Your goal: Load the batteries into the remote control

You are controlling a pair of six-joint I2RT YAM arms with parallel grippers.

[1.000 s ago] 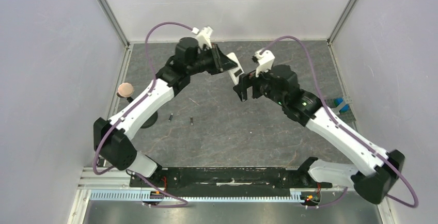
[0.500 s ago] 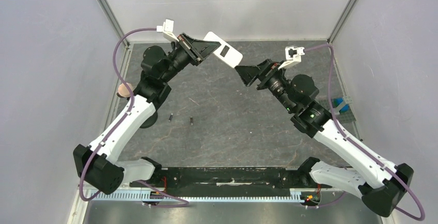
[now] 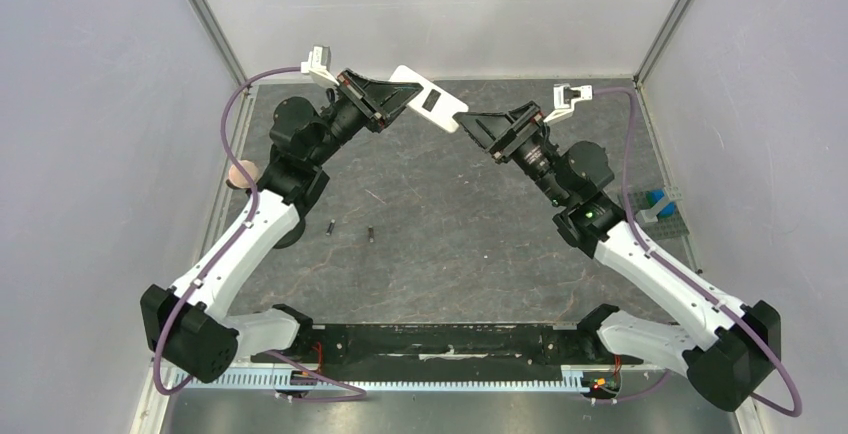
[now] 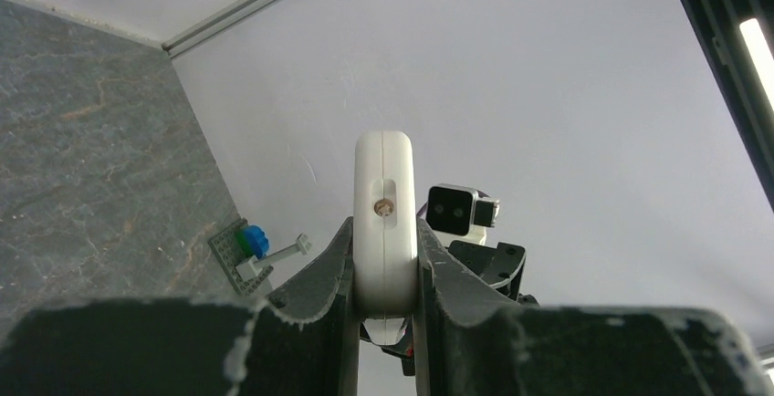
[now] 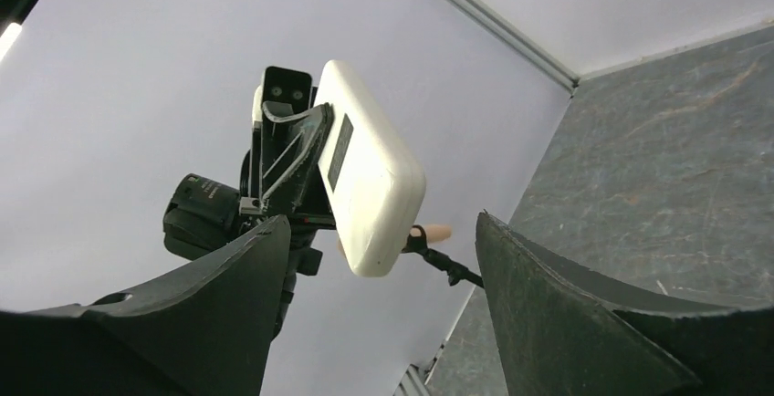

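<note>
Arms raised, converging: left end effector clamps remote control aloft; right end effector spread wide, facing its tip.

The top external camera looks steeply down on the whole desk. Both wrist cameras tilt upward, close to the remote control, from opposite ends. All views share it.

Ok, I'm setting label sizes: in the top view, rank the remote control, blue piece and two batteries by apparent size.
1. remote control, held aloft nearer the camera, yet clearly largest.
2. blue piece.
3. batteries: the two look alike, so no order between them.
</note>
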